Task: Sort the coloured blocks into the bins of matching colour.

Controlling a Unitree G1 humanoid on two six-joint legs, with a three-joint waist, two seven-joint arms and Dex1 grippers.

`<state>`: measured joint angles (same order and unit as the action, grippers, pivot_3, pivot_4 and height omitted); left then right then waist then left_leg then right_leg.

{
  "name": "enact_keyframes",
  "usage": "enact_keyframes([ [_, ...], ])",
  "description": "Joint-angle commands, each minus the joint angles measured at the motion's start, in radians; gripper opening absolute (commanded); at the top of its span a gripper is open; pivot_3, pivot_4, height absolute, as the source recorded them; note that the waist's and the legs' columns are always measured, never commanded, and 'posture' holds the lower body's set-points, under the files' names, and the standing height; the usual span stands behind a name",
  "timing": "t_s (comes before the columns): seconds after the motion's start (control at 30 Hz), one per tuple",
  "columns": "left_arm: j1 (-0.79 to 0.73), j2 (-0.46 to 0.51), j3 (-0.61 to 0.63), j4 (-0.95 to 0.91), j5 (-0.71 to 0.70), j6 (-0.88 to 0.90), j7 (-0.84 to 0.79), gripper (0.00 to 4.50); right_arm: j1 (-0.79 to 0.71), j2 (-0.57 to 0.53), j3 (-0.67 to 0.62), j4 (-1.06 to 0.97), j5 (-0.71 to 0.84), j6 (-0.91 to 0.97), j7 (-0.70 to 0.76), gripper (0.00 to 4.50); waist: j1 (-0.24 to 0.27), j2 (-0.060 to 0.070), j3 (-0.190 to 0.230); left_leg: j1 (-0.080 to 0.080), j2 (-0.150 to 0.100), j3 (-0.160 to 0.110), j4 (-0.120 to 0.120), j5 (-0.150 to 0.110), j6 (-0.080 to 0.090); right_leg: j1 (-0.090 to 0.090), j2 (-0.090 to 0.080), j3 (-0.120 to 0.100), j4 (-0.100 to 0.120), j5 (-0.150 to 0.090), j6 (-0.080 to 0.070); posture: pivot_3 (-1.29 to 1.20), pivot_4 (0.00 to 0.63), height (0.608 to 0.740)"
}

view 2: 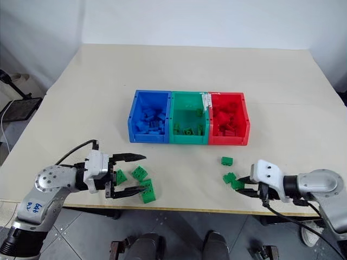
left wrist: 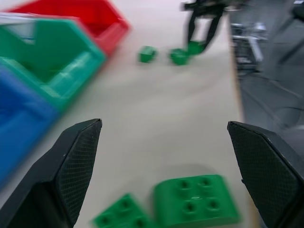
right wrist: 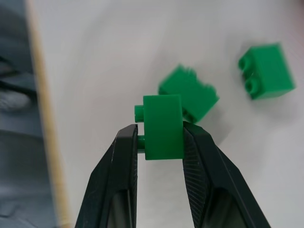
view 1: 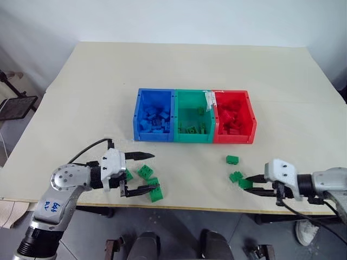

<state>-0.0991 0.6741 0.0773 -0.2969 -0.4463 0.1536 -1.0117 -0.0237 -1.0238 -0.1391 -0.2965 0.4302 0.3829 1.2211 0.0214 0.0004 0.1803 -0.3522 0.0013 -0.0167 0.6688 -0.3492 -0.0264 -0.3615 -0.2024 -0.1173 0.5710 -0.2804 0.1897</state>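
Near the table's front right edge, my right gripper (view 1: pixel 247 184) is shut on a small green block (right wrist: pixel 164 114), held just off the table. Beside it lie two more green blocks (view 1: pixel 235 176) (view 1: pixel 232 160). At the front left, my left gripper (view 1: pixel 155 171) stands wide open and level around a cluster of several green blocks (view 1: pixel 145 171), touching none that I can see. In the left wrist view two of these blocks (left wrist: pixel 194 199) lie between its fingers. The joined bins sit mid-table: blue (view 1: pixel 152 135), green (view 1: pixel 192 137), red (view 1: pixel 234 139). Each bin holds blocks of its own colour.
The table's front edge (view 1: pixel 190 207) runs just this side of both grippers. Bare tabletop lies between the bins and the loose blocks. A dark stand (view 1: pixel 15 105) is off the table's left side.
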Motion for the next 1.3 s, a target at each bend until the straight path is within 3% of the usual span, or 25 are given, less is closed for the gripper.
enact_keyframes([
  [0.03,0.053,-0.012,0.108,0.008,-0.015,-0.016,0.068,4.50,-0.189,0.082,0.009,-0.076,0.161,0.179,-0.092,0.90,-0.017,0.000,0.000,0.000,0.001,0.001,0.000,0.000,0.000,0.000,0.001,0.000,0.000,0.000,-0.001,0.00,0.150,0.740],
  [0.17,0.122,-0.018,0.183,0.012,-0.001,-0.041,0.109,4.50,-0.478,0.271,0.109,0.045,0.103,0.267,-0.283,0.90,-0.024,-0.001,0.001,0.000,0.003,0.000,-0.001,0.000,-0.002,-0.003,0.003,0.000,0.002,0.001,-0.001,0.00,0.150,0.740],
  [0.27,0.170,-0.022,0.223,-0.001,-0.008,-0.040,0.139,4.50,-0.676,0.391,0.225,0.218,-0.019,0.227,-0.343,0.90,-0.025,0.000,0.001,-0.004,0.003,0.002,0.000,-0.001,-0.002,-0.010,0.003,0.002,0.005,0.001,-0.001,0.00,0.150,0.740],
  [0.47,0.198,-0.020,0.250,-0.038,-0.020,-0.024,0.163,4.50,-0.883,0.543,0.330,0.573,-0.227,0.063,-0.459,0.90,-0.023,0.000,0.001,-0.007,0.003,0.000,-0.001,-0.001,-0.003,-0.015,0.002,0.000,0.012,0.001,-0.001,0.00,0.150,0.740],
  [0.63,0.181,0.002,0.238,-0.062,-0.022,-0.006,0.149,4.50,-0.929,0.592,0.313,0.673,-0.268,-0.068,-0.446,2.54,-0.039,0.000,0.001,-0.006,0.004,0.001,-0.001,-0.001,-0.004,-0.016,0.003,0.000,0.012,0.001,-0.001,0.00,0.150,0.740],
  [0.83,0.101,0.011,0.193,-0.045,-0.025,0.015,0.124,4.50,-0.791,0.507,0.218,0.484,-0.210,-0.125,-0.373,4.46,-0.044,0.000,0.001,-0.006,0.004,0.001,-0.001,-0.001,-0.004,-0.016,0.003,0.000,0.013,0.001,-0.001,0.00,0.150,0.740],
  [0.93,0.061,0.010,0.158,-0.034,-0.017,0.017,0.102,4.50,-0.672,0.438,0.153,0.356,-0.153,-0.127,-0.313,4.46,-0.041,0.000,0.001,-0.006,0.004,0.001,-0.002,-0.001,-0.004,-0.015,0.003,0.000,0.012,0.001,-0.001,0.00,0.150,0.740],
  [1.1,-0.005,0.020,0.066,0.004,-0.009,-0.002,0.010,4.50,-0.288,0.244,-0.040,0.146,-0.055,-0.247,-0.116,4.46,-0.025,0.000,0.001,-0.006,0.004,0.003,-0.002,-0.001,-0.003,-0.015,0.003,0.000,0.012,0.001,-0.001,0.00,0.150,0.740],
  [1.2,-0.029,0.024,0.018,0.046,0.025,-0.044,-0.043,4.50,-0.049,0.134,-0.134,0.147,-0.104,-0.328,-0.048,4.46,-0.019,0.000,0.001,-0.005,0.004,0.005,-0.001,-0.001,-0.003,-0.015,0.003,0.001,0.011,0.001,-0.001,0.00,0.150,0.740],
  [1.3,-0.055,0.012,0.003,0.082,0.027,-0.061,-0.053,4.50,0.064,0.110,-0.203,0.189,-0.094,-0.336,-0.056,4.46,-0.022,-0.001,0.001,-0.004,0.004,0.007,-0.001,-0.001,-0.003,-0.014,0.003,0.002,0.011,0.001,-0.002,0.00,0.150,0.740],
])
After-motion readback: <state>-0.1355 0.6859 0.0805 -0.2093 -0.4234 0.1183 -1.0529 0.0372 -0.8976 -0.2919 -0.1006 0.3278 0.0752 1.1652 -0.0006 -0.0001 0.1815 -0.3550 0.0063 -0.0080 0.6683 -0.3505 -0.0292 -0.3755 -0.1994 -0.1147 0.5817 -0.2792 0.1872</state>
